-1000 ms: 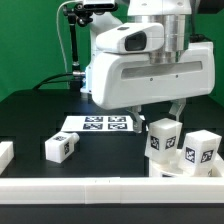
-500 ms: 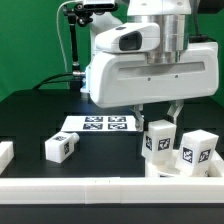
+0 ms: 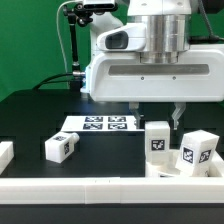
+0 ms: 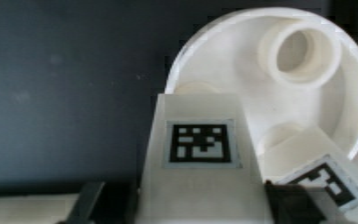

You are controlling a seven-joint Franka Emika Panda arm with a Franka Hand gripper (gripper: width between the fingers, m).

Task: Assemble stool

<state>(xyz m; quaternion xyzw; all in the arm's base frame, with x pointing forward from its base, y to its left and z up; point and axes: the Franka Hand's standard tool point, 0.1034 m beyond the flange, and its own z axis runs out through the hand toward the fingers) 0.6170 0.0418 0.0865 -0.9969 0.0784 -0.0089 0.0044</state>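
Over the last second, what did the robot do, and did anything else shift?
The wrist turned, and the stool leg between its jaws swung from tilted to nearly upright over the round seat. That leg was grabbed; nothing was released. The second leg beside it, the leg lying on the table and the marker board stayed put.

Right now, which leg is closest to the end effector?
The middle leg, held in the end effector. The neighbour leg stands beside it; the lone leg lies toward the exterior view's left.

Three tagged legs (image 3: 58,147) (image 3: 158,140) (image 3: 197,152), one round seat (image 4: 220,60) and one marker board (image 3: 100,124) are in view.
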